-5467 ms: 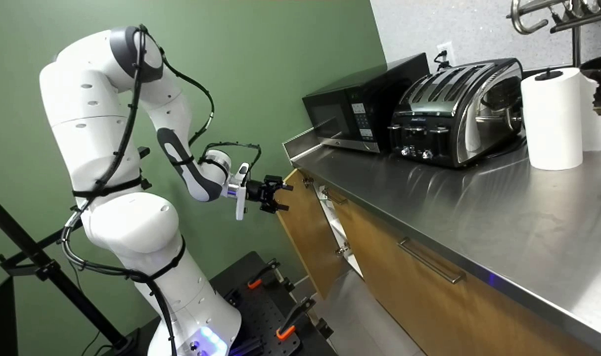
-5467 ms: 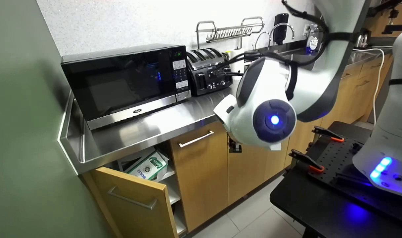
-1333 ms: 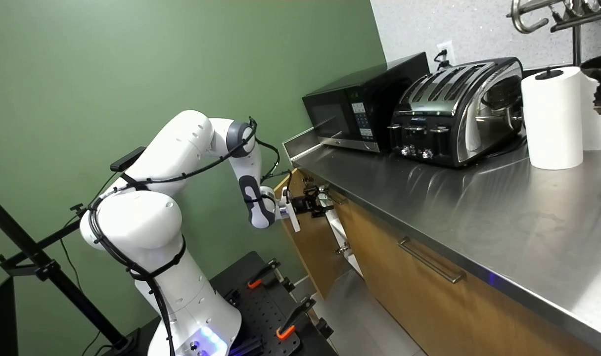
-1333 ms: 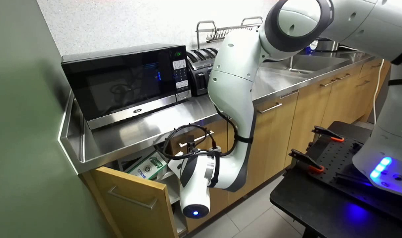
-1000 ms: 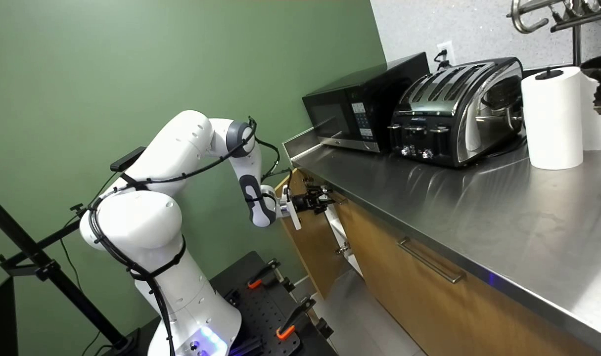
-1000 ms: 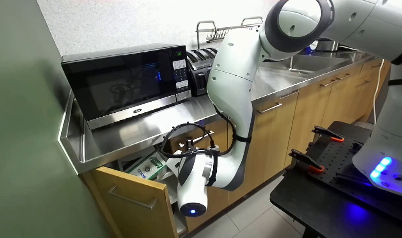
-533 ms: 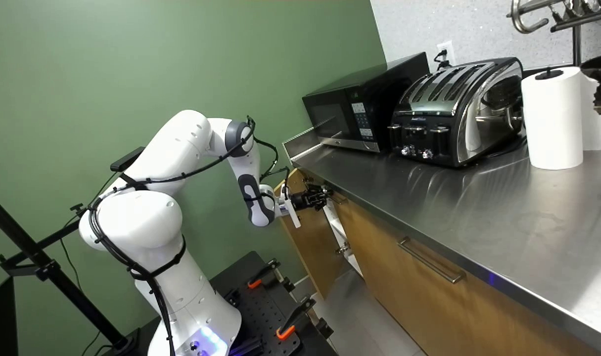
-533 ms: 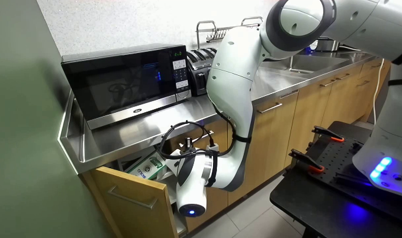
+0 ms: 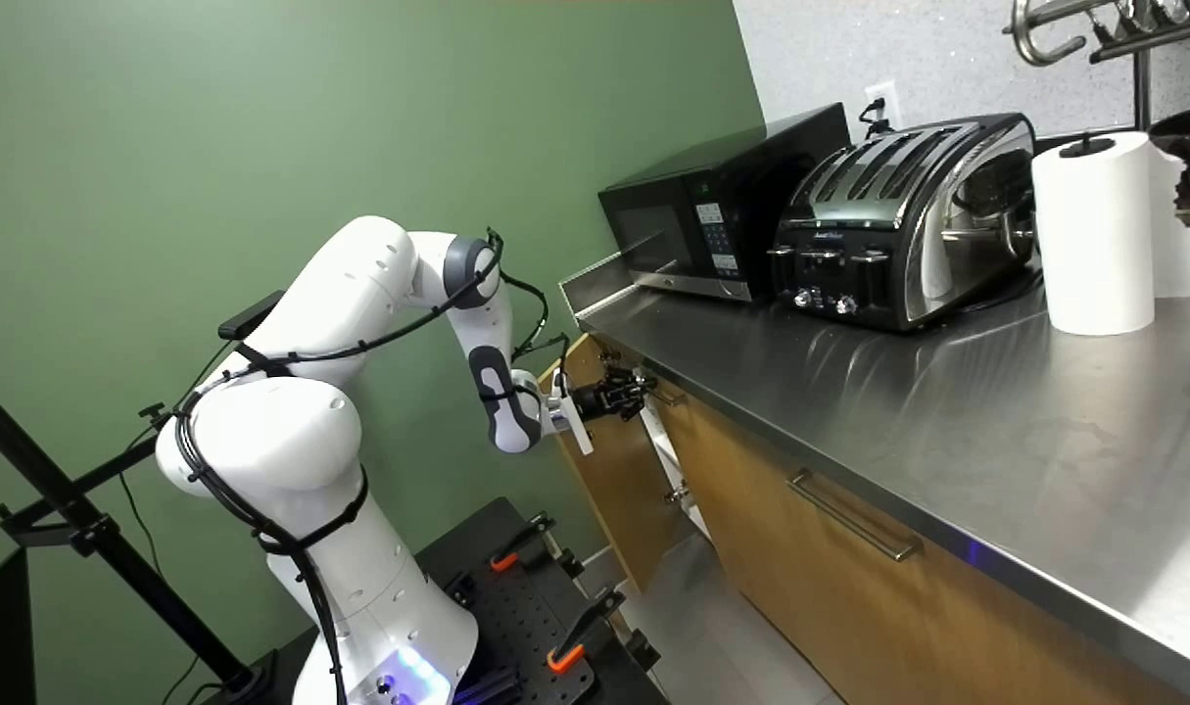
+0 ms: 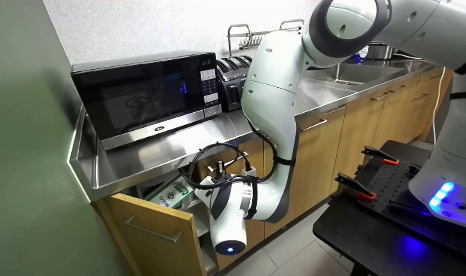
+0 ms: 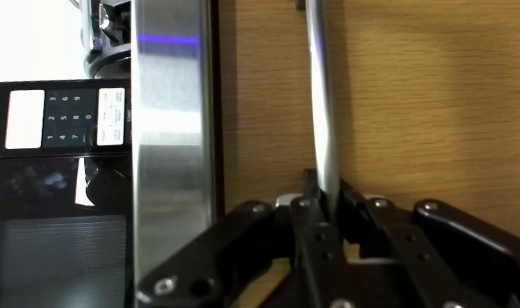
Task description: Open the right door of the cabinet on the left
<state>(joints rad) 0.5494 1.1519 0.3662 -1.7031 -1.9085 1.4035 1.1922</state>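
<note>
Change noted: your gripper (image 11: 327, 192), well apart from the cabinet front a few seconds ago, is now at the right door (image 11: 414, 107). Its fingers (image 11: 304, 231), then spread, are clamped on the bar handle (image 11: 320, 102), nearer the end beside the left door (image 10: 160, 251). Over the last half second your arm (image 10: 271, 76) has eased back slightly. The right door remains in the front of the cabinet (image 10: 201, 222), and any gap at its edge is too small to confirm. The left door already stands ajar.

Assessment: the grasp appears complete and the pull probably just beginning; nearly all of the swing is left. You are advised to draw outward on an arc, since a straight pull could twist the bar in the grip.

Surface: the steel countertop (image 9: 908, 421) overhangs close to your gripper's knuckles; you cannot tell from the wrist view whether they touch. It carries a black microwave (image 10: 148, 96), a toaster (image 9: 908, 215) and a paper towel roll (image 9: 1092, 235).

Room: a green wall (image 9: 359, 98) closes off the microwave end, above a pale tiled floor (image 10: 271, 258). A carton (image 10: 175, 193) leans inside, behind the left door.
</note>
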